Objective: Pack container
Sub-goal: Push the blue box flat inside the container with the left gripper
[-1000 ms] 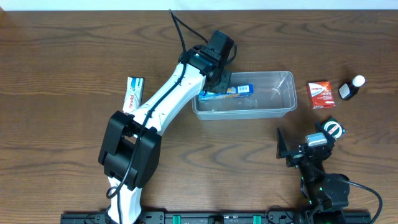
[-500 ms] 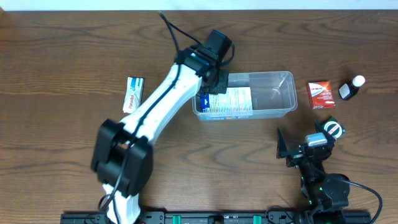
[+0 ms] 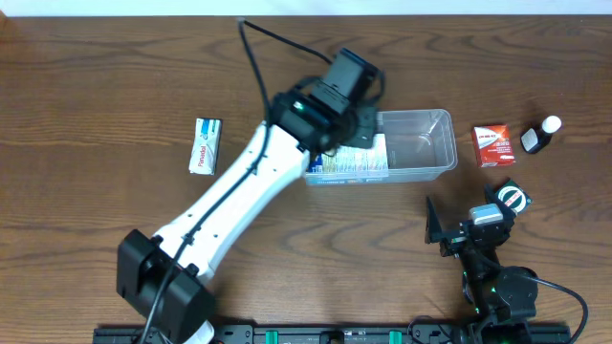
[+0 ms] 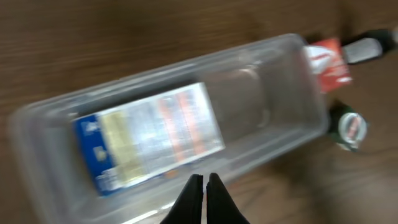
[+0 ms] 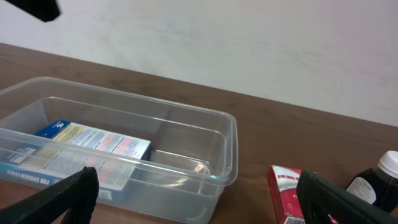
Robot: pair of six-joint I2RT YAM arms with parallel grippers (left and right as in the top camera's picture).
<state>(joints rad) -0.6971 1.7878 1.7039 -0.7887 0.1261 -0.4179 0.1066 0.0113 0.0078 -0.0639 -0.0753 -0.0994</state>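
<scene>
My left gripper (image 4: pixel 204 186) hangs over the left part of the container (image 3: pixel 426 143), its fingertips pressed together with nothing between them. The container sits right of the middle of the table (image 3: pixel 96 76), toward the far side. A flat blue-and-white box (image 4: pixel 149 140) lies in its left half (the print is too blurred to read in my wrist view). My right gripper (image 5: pixel 198 186) sits at the near right, fingers spread wide, facing the container. Right of the container are a red box (image 3: pixel 493 145) and a dark bottle (image 3: pixel 540 136) with a white cap. A small green box with a round white label (image 3: pixel 513 197) lies nearer. A small white box (image 3: pixel 205 145) lies well to the left.
</scene>
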